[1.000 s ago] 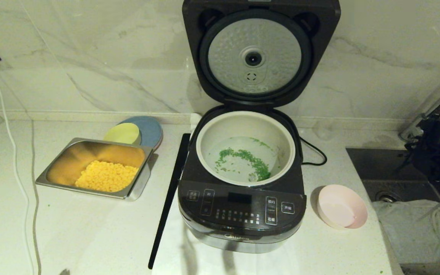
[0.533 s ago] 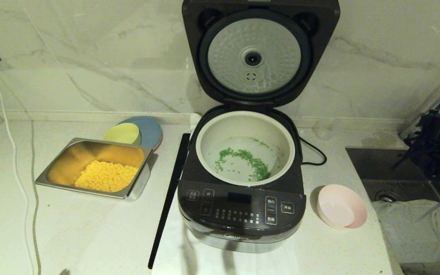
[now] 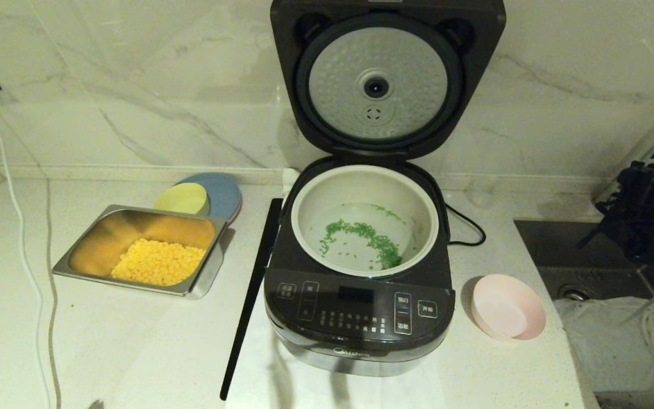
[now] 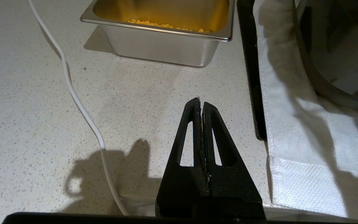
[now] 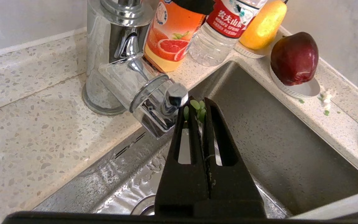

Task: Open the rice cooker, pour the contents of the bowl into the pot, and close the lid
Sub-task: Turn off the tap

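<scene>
The black rice cooker [image 3: 355, 318] stands mid-counter with its lid [image 3: 386, 79] swung fully up, dimpled silver underside facing me. The cream pot [image 3: 304, 227] inside holds the chopped green contents [image 3: 384, 247] scattered on its bottom. The pink bowl [image 3: 508, 315] sits upright and empty on the counter right of the cooker. My right gripper [image 3: 645, 182] hovers over the sink by the faucet, away from the bowl. Seen from the wrist, the right gripper [image 5: 199, 104] is shut with a few green bits stuck at its tips. My left gripper [image 4: 201, 101] is shut, low over the counter front left of the cooker.
A steel tray [image 3: 134, 227] of corn, a yellow bowl [image 3: 182, 199] and a blue plate [image 3: 225, 190] lie left of the cooker. A black strip [image 3: 250, 295] and white cable [image 3: 26, 250] cross the counter. A sink [image 3: 565, 244] with a cloth [image 3: 605, 335], faucet [image 5: 120, 62], bottles [image 5: 172, 34] and apple [image 5: 294, 59] are right.
My right gripper has shifted a little over the sink. The cooker, bowl and left arm have not moved.
</scene>
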Motion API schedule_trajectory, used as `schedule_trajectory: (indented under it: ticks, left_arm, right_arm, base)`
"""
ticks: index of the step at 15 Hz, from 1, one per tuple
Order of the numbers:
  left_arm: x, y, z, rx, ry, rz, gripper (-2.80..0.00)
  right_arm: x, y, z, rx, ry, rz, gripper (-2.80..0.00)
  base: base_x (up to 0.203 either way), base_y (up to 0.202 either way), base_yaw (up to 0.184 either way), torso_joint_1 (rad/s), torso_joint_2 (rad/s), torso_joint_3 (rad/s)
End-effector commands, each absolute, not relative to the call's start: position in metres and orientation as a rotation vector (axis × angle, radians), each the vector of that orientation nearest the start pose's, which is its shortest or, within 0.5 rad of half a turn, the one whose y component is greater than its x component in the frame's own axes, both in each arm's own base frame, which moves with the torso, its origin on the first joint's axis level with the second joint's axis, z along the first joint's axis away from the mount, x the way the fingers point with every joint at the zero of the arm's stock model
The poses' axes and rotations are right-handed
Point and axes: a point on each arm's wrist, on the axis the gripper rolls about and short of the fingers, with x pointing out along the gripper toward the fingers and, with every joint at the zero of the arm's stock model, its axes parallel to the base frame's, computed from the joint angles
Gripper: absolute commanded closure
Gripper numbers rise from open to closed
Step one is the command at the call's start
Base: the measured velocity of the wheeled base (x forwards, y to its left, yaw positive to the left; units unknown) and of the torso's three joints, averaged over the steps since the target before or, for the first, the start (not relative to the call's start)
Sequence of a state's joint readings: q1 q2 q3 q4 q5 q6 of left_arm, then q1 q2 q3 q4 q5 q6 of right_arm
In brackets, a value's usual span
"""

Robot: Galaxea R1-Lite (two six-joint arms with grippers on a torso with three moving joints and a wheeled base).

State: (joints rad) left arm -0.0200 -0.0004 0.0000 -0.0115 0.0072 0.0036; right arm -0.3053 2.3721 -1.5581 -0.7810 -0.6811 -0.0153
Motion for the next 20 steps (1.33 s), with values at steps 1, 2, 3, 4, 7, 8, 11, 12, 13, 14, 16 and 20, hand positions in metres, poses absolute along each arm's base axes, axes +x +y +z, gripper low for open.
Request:
schedule_trajectory:
  ticks: [1,2,3,4,7,8,11,12,13,14,16,20]
  left_arm:
    - [-0.022,0.001,0.074,0.003,-0.005,-0.012,0.00]
    - [-0.022,0.001,0.074,0.003,-0.005,-0.012,0.00]
    - [-0.022,0.001,0.074,0.003,-0.005,-0.012,0.00]
    - [-0.022,0.001,0.074,0.003,-0.005,-0.012,0.00]
    - [-0.022,0.001,0.074,0.003,-0.005,-0.012,0.00]
    - [-0.022,0.001,0.074,0.003,-0.005,-0.012,0.00]
    - [-0.022,0.001,0.074,0.004,-0.005,-0.012,0.00]
    - [-0.022,0.001,0.074,0.003,-0.005,-0.012,0.00]
    - [-0.022,0.001,0.074,0.003,-0.005,-0.012,0.00]
    - [-0.022,0.001,0.074,0.003,-0.005,-0.012,0.00]
    - [-0.022,0.001,0.074,0.004,-0.005,-0.012,0.00]
    - [-0.022,0.001,0.074,0.003,-0.005,-0.012,0.00]
  right_arm:
    - [0.464,-0.161,0.131,-0.018,0.029,-0.990,0.00]
    - [0.464,-0.161,0.133,-0.017,0.023,-0.991,0.00]
    - [0.464,-0.161,0.134,-0.018,0.028,-0.991,0.00]
    - [0.465,-0.162,0.136,-0.017,0.024,-0.991,0.00]
    - [0.467,-0.162,0.136,-0.018,0.027,-0.989,0.00]
    - [0.469,-0.163,0.136,-0.018,0.027,-0.989,0.00]
    - [0.469,-0.162,0.139,-0.016,0.023,-0.989,0.00]
    - [0.466,-0.161,0.143,-0.014,0.019,-0.988,0.00]
    - [0.462,-0.159,0.148,-0.011,0.016,-0.986,0.00]
    - [0.454,-0.154,0.156,-0.009,0.015,-0.981,0.00]
    - [0.435,-0.141,0.175,-0.002,0.008,-0.957,0.00]
    - [0.382,-0.098,0.223,0.004,-0.003,-0.807,0.00]
  base:
    - [0.000,0.000,0.000,0.000,0.00,0.000]
    - [0.000,0.000,0.000,0.000,0.00,0.000]
    - [0.000,0.000,0.000,0.000,0.00,0.000]
    - [0.000,0.000,0.000,0.000,0.00,0.000]
    - [0.000,0.000,0.000,0.000,0.00,0.000]
    - [0.000,0.000,0.000,0.000,0.00,0.000]
    - [0.000,0.000,0.000,0.000,0.00,0.000]
    - [0.000,0.000,0.000,0.000,0.00,0.000]
    - [0.000,0.000,0.000,0.000,0.00,0.000]
    - [0.000,0.000,0.000,0.000,0.00,0.000]
    - [0.000,0.000,0.000,0.000,0.00,0.000]
    - [0.000,0.000,0.000,0.000,0.00,0.000]
